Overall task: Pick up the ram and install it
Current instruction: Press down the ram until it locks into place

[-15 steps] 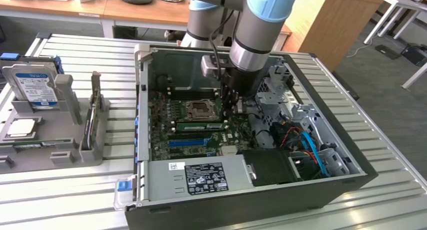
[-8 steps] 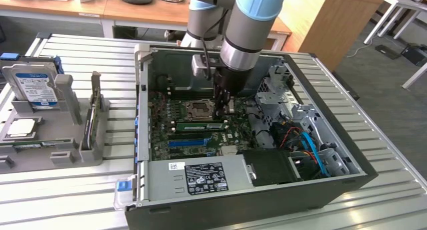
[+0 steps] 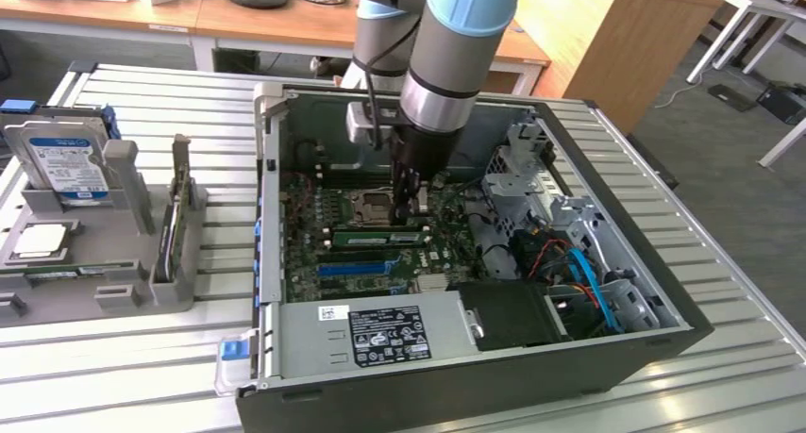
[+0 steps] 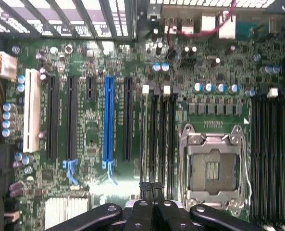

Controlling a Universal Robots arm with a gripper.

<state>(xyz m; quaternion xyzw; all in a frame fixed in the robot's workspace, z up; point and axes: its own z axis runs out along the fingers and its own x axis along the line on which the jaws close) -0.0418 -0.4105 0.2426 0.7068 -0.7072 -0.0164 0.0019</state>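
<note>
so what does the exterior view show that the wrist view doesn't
Exterior only: the arm reaching into the open computer case, the ram lying in a slot on the motherboard, and a grey rack holding a hard drive. Wrist only: the white slot and the shut gripper up close. Both: the CPU socket and the blue slot.

Open PC case (image 3: 629, 343) on slatted table (image 3: 730, 263); hard drive (image 3: 63, 164) upright in grey rack (image 3: 120, 263) at exterior view's left.

The ram (image 3: 376, 236) lies on the motherboard (image 3: 334, 211) inside the computer case (image 3: 504, 376); the claw (image 3: 406, 207) just above.
</note>
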